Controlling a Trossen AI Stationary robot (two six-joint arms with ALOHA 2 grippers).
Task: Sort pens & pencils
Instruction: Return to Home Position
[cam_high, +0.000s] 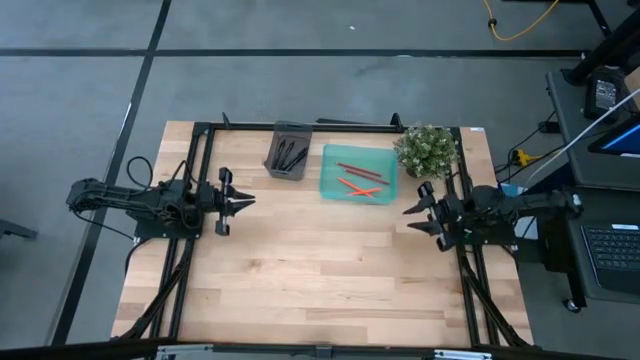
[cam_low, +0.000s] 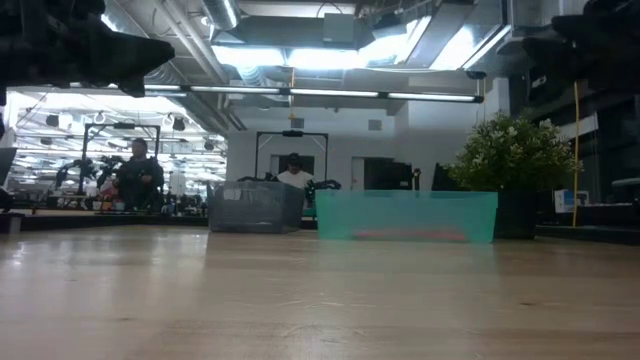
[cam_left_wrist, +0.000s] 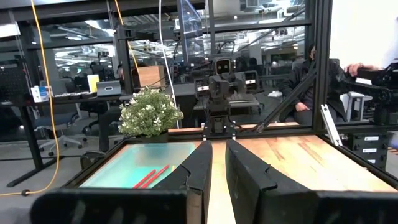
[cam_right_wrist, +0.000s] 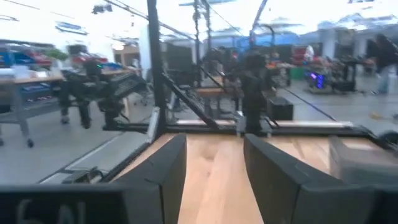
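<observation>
While the left end effector (cam_high: 246, 201) and right end effector (cam_high: 408, 214) sit parted, empty, four pencils (cam_high: 358, 182) fill green bin (cam_high: 327, 188); pens (cam_high: 290, 156) uncountable.

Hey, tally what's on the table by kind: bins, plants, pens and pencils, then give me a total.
Bins: 2, a grey bin and a green bin
Potted plant: 1
Pencils: about 4, red and orange, in the green bin
Pens: about 4, black, overlapping in the grey bin, so hard to separate
Total: about 11
</observation>
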